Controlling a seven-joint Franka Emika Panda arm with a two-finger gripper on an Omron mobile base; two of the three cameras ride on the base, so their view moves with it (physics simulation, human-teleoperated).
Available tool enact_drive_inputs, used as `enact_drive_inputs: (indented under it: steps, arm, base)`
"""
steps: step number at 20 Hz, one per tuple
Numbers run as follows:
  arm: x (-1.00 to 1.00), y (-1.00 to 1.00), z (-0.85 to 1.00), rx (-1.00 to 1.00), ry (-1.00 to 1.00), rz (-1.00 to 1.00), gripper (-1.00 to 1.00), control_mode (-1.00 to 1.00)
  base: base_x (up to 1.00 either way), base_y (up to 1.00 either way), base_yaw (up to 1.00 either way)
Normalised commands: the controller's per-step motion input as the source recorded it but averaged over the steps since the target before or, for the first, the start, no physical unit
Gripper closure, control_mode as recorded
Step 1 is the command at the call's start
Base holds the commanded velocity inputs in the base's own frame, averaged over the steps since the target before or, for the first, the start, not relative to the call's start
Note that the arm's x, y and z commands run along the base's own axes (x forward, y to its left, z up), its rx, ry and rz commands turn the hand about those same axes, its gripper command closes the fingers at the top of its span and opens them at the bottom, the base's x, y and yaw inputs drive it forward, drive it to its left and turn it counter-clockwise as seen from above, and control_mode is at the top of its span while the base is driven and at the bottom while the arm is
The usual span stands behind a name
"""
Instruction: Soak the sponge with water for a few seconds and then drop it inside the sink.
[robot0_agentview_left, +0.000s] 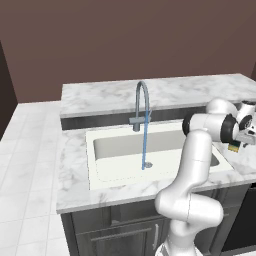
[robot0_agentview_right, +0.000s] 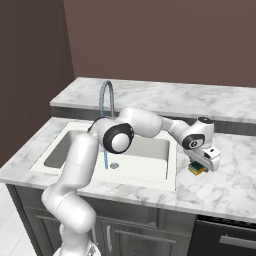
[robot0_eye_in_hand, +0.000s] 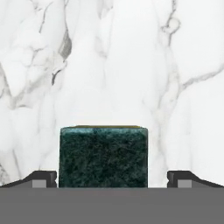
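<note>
the marble counter (robot0_agentview_right: 225, 185) is lying around the white sink (robot0_agentview_right: 145, 172), where water (robot0_agentview_left: 145, 145) is running from the faucet (robot0_agentview_left: 142, 102). the gripper (robot0_eye_in_hand: 112, 181) is hanging spread wide around the sponge (robot0_eye_in_hand: 103, 156), which is sitting on the counter right of the sink.

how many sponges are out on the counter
1. The sponge lies on the marble counter right of the sink, between the open fingers.

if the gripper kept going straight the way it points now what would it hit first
Most likely the sponge: its dark green face lies between the open fingertips of the gripper, on the marble counter right of the sink. The fingertips themselves would probably reach the counter on either side.
</note>
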Motion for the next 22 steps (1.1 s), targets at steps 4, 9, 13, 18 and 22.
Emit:
enact_drive_inputs:
  steps: [4, 9, 13, 18, 22]
  arm:
    - [0.0, -0.1, -0.23, 0.0, 0.01, -0.01, -1.0, -1.0]
    - [0.0, -0.09, -0.21, 0.0, 0.01, -0.01, -1.0, -1.0]
    - [0.0, -0.05, -0.05, 0.0, 0.01, 0.0, -1.0, -1.0]
    - [0.02, 0.0, 0.0, 0.0, 0.02, 0.0, -1.0, -1.0]
    - [0.0, 0.0, 0.0, 0.0, 0.0, 0.0, -1.0, -1.0]
  base:
    - [0.0, 0.0, 0.0]
    - [0.0, 0.0, 0.0]
    - [0.0, 0.0, 0.0]
    - [0.0, 0.0, 0.0]
    - [0.0, 0.0, 0.0]
